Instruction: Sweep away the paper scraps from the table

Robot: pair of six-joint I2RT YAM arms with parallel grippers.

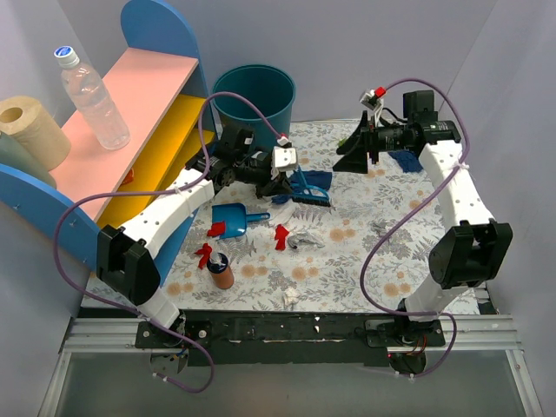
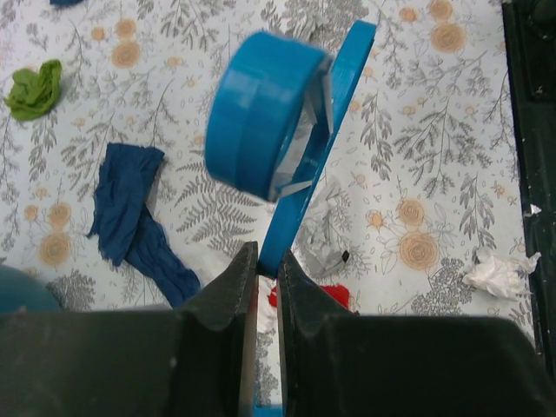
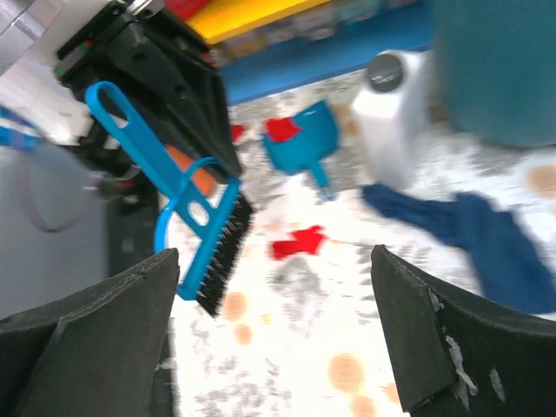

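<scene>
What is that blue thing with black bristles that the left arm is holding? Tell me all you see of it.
It is a blue plastic hand brush: a long flat handle with a hole at its end, a curved loop, and a row of stiff black bristles. The left claw grips one end of the brush's head. Whether the bristles touch the table is unclear.

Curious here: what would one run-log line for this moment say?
left pincer: shut on brush | right pincer: open, empty | paper scraps: scattered on table
</scene>
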